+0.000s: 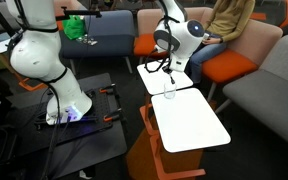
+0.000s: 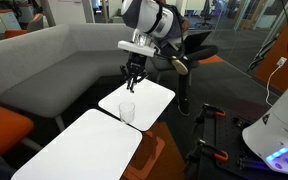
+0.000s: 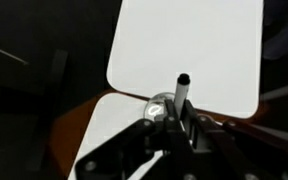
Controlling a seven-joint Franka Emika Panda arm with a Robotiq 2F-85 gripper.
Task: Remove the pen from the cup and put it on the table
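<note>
The gripper [image 2: 133, 85] hangs just above the clear cup [image 2: 127, 108], its jaws clamped on the white pen [image 3: 182, 90]. The pen seems raised above the cup's rim, ready for the white table [image 2: 84, 150] beside the cup.

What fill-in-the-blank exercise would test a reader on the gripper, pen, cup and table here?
1. The clear cup stands upright on the ___ table.
2. In both exterior views the gripper hangs directly ___ the cup.
3. In the wrist view a thin white ___ sticks out from between the gripper's jaws, next to the cup's round rim.
Missing words: white; above; pen.
</note>
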